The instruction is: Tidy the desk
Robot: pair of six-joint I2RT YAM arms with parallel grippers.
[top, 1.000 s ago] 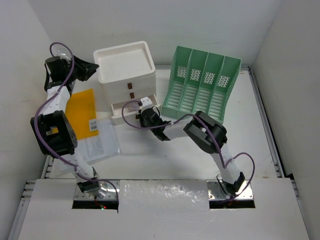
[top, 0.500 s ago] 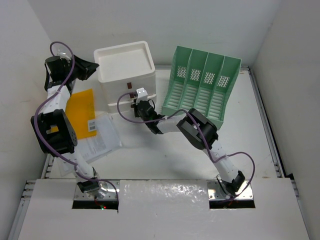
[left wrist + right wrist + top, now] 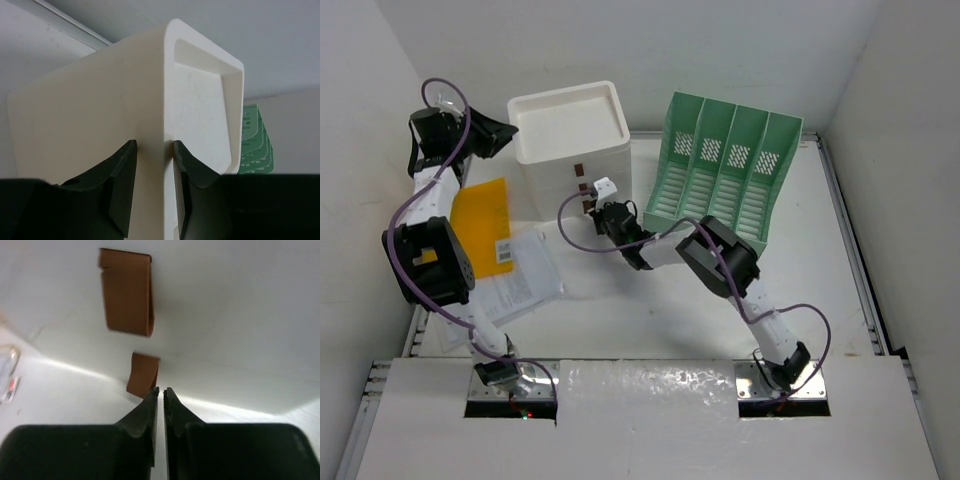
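Note:
The white desk [image 3: 650,310] holds a white three-drawer box [image 3: 570,130] at the back. Its drawers are closed, with brown tabs on the fronts [image 3: 127,292]. My right gripper [image 3: 592,203] is shut and empty. Its tips [image 3: 161,390] sit at the box's front, right beside the lowest brown tab [image 3: 142,374]. My left gripper [image 3: 505,135] is at the box's left top edge. In the left wrist view its jaws [image 3: 154,145] close over the box's rim [image 3: 167,100], one finger outside and one inside the top recess.
A green slotted file rack [image 3: 725,175] stands right of the box and also shows in the left wrist view [image 3: 255,135]. A yellow envelope [image 3: 483,222] and loose papers [image 3: 520,275] lie at the left, next to the left arm. Walls close in on both sides.
The bottom drawer stood open a second ago; my right gripper pushed it in and it is now closed. The left arm has not moved.

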